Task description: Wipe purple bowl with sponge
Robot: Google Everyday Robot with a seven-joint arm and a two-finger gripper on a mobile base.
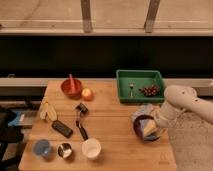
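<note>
The purple bowl [140,131] stands near the right edge of the wooden table [110,130]. A yellow sponge [149,129] sits tilted inside it. My gripper [156,124] reaches down from the white arm [185,102] at the right, over the bowl's right side. It is shut on the sponge and presses it into the bowl. The arm's end hides the bowl's right rim.
A green tray [120,80] with grapes [149,90] stands just behind the bowl. A grey cloth [144,111] lies between them. At the left are a red bowl [71,88], an apple [87,94], bananas [47,111], black tools [80,122] and three cups [91,148].
</note>
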